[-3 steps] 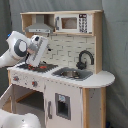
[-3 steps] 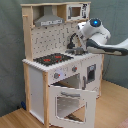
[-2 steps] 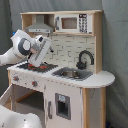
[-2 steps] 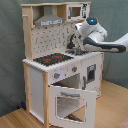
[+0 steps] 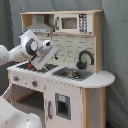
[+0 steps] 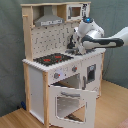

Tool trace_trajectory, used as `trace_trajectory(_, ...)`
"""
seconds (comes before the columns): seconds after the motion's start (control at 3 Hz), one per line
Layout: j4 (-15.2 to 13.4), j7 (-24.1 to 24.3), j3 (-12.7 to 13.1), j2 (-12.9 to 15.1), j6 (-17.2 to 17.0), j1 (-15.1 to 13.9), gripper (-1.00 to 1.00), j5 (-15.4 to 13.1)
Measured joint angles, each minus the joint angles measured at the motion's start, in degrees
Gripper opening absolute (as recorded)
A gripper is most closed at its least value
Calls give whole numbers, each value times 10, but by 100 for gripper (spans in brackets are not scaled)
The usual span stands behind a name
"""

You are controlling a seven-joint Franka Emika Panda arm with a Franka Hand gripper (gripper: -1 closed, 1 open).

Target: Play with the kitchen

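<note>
Both exterior views show the kitchen, a tall toy unit of white panels framed in pale wood, standing on a wood floor before a grey fabric backdrop. Its back wall is patterned like small white tiles. A slanted grey hood sits under the top shelf, and beside it a small boxy microwave with a pale window. The flat black hob carries red ring markings, with round knobs on the white front panel below it. In the first exterior view a curved black faucet arches over a shallow metallic sink, and the pale tabletop ends in a rounded corner. In the second exterior view the oven door, white with a clear rectangular window, hangs open and tilted outward.

The arm, smooth white with rounded joints, reaches over the worktop, and its claw hangs above the hob and sink area. The claw is spread fully open.
</note>
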Motion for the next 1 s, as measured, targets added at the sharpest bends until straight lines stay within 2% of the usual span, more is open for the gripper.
trace_trajectory(0.67, 0, 25, -26, 89, -67, -3, 100, 0)
trace_trajectory(1.0, 0, 38, -21, 143, -69, -23, 100, 0)
